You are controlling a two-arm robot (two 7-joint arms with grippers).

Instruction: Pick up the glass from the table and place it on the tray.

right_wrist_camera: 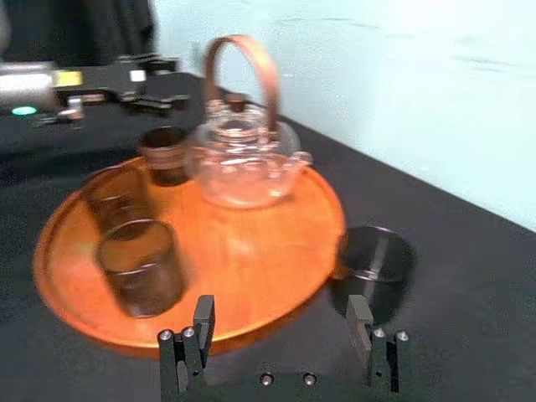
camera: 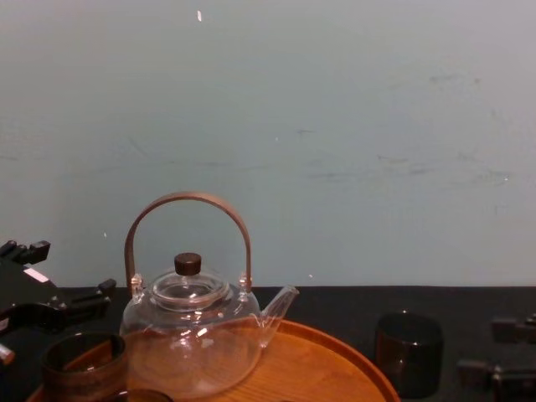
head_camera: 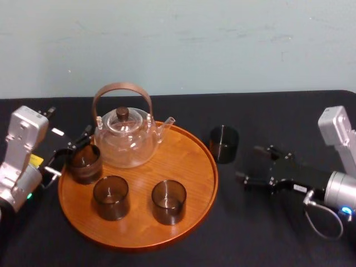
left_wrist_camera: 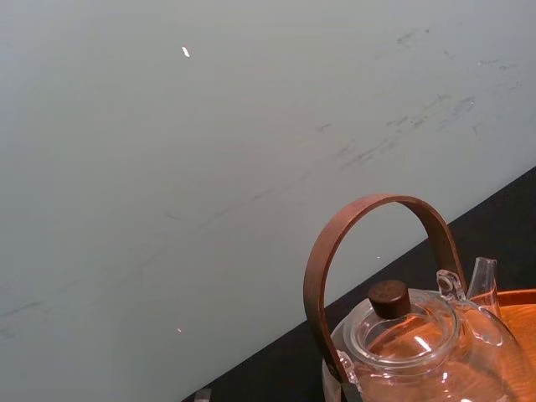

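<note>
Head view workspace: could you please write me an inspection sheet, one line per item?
Surface: table under black cloth.
Job's things: glass upright on the table, close beside the right rim of the tray.
Clutter: clear teapot and three like glasses on the tray.
Grippers: left pincer open, at the tray's left edge; right pincer open, empty, right of the glass.
Cables: grey loop at the right wrist.
Surroundings: pale wall behind.
</note>
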